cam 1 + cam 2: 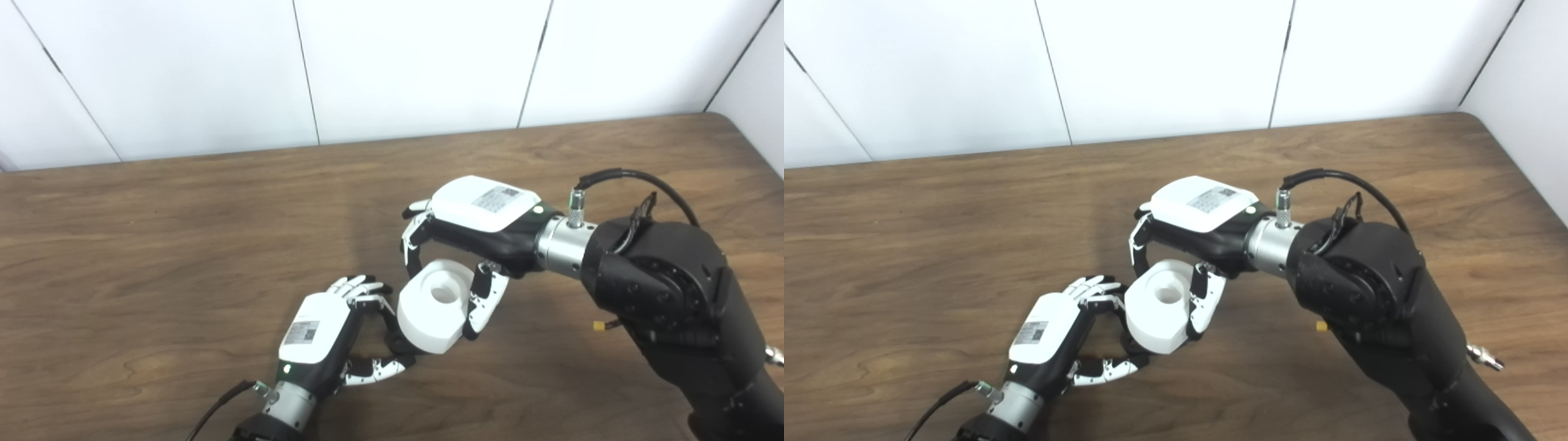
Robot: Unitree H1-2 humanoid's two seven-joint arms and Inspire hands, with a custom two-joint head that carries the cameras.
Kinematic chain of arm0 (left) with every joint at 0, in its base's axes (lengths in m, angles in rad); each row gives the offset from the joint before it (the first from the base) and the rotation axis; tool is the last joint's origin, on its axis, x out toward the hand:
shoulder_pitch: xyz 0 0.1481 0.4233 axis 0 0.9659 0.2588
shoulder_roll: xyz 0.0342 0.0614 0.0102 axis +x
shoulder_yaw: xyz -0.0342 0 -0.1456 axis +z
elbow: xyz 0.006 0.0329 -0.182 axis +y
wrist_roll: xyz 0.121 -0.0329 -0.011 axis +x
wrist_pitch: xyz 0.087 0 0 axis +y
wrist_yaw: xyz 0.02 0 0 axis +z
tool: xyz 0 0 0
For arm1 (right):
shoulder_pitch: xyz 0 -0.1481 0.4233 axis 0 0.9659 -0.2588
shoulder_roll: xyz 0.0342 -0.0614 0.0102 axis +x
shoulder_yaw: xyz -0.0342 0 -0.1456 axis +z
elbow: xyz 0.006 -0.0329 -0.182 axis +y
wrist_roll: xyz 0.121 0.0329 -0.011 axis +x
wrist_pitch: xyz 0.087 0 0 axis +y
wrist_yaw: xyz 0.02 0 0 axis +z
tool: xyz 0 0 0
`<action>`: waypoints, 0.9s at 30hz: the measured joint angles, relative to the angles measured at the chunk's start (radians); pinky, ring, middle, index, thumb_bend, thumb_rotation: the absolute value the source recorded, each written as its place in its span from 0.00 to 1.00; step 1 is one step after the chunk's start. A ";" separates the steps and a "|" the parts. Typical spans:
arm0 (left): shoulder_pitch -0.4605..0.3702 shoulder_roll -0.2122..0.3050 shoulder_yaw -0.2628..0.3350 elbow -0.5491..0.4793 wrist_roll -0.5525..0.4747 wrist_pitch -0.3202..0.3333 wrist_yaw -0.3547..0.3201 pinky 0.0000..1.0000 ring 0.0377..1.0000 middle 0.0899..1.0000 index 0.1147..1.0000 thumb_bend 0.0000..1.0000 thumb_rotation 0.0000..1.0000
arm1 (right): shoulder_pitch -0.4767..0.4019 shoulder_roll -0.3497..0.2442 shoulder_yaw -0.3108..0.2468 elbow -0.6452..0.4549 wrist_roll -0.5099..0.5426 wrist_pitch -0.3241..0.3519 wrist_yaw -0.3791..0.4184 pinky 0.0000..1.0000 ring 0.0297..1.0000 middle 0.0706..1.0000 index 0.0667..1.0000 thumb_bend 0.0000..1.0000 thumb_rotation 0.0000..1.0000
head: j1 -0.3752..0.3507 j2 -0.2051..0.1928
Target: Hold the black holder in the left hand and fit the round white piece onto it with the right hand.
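left eye view: right hand [465,245] grips white piece [432,306]; left hand [334,334] clasps mostly hidden holder [392,340].

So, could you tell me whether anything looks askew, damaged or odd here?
Nothing is spilled or damaged. The round white piece sits tilted in the right hand, pressed against the left hand. The black holder is mostly hidden, so its seating cannot be judged.
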 measured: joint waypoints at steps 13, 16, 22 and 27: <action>-0.003 0.000 0.001 -0.005 -0.004 0.007 -0.017 0.90 0.88 0.79 0.42 0.52 0.05 | 0.001 0.022 0.000 0.003 -0.008 -0.023 -0.001 0.86 0.92 0.75 0.45 0.52 0.13 | -0.002 0.008; -0.003 0.000 0.001 -0.006 -0.004 0.008 -0.019 0.90 0.88 0.78 0.42 0.52 0.05 | 0.004 0.028 0.000 0.003 -0.012 -0.027 -0.001 0.85 0.93 0.75 0.45 0.52 0.13 | -0.002 0.012; -0.002 0.000 0.001 -0.014 -0.003 0.015 -0.029 0.91 0.88 0.79 0.42 0.52 0.05 | 0.021 0.029 0.001 0.003 -0.025 -0.033 0.000 0.86 0.93 0.74 0.45 0.52 0.13 | -0.003 0.011; -0.001 -0.002 0.001 -0.015 -0.004 0.017 -0.029 0.90 0.88 0.78 0.42 0.52 0.05 | 0.025 0.035 0.000 0.003 -0.031 -0.039 -0.003 0.84 0.92 0.72 0.45 0.52 0.13 | -0.002 0.006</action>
